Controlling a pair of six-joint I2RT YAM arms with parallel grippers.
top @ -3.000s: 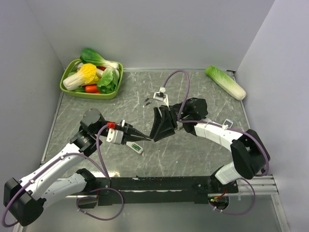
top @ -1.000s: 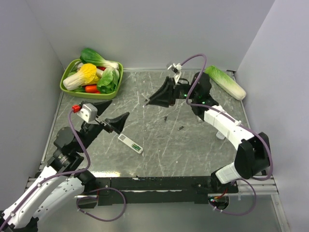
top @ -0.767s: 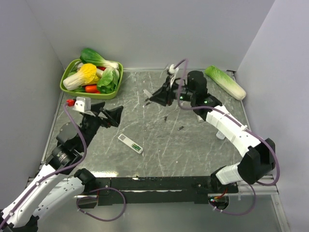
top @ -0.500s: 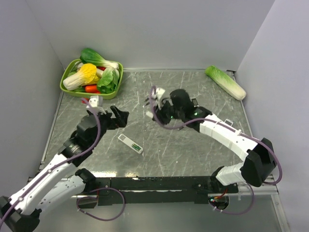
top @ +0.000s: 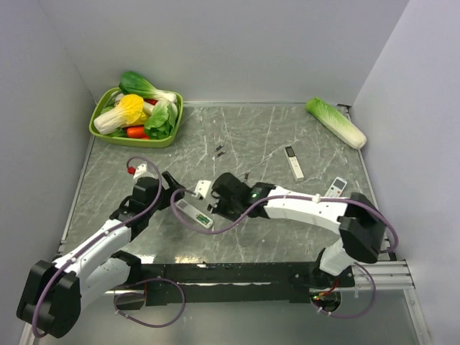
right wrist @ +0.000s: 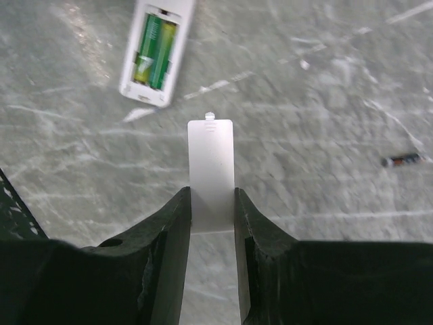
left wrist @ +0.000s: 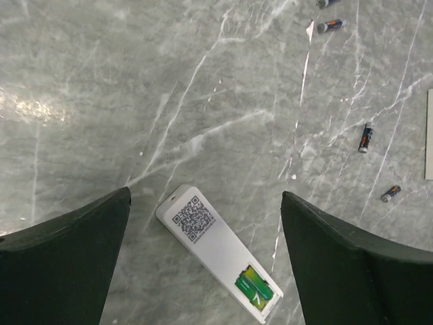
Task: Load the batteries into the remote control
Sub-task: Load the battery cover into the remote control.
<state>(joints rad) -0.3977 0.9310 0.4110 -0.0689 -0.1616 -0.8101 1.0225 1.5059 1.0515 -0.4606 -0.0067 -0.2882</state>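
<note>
Top external view: the long, slim white bar-shaped remote control (top: pixel 192 213) lies back-up on the grey marbled table (top: pixel 287 237), left of centre and toward the near edge, with both arms crowded over it. Bare marble lies open beyond it toward the back wall and off to the right. The left wall and the near rail with the arm bases are the closer bounds. A green plastic tray of toy vegetables (top: pixel 115 136) fills the far left corner, and a pale green toy cabbage (top: pixel 335 122) fills the far right one. A white remote with a black end (top: pixel 295 162) and a shorter, wider white remote (top: pixel 335 188) lie well apart on the right.

From its wrist camera, the left gripper (left wrist: pixel 204 196) hangs with its black fingers (left wrist: pixel 67 264) spread wide and holds nothing. The remote control sits on the marble between them, touching neither.

The right gripper (right wrist: pixel 211 196) is closed partway on a thin flat white battery cover (right wrist: pixel 210 162), pinched at its near end. The cover's tabbed end points out just short of the remote control.

The green-lined recess looks filled by two slim green batteries (right wrist: pixel 154 49) lying side by side, though glare blurs their ends. The right wrist frame cuts off the remote control's far end. Small dark loose cells (left wrist: pixel 365 137) lie scattered on the open marble, too small to read.
</note>
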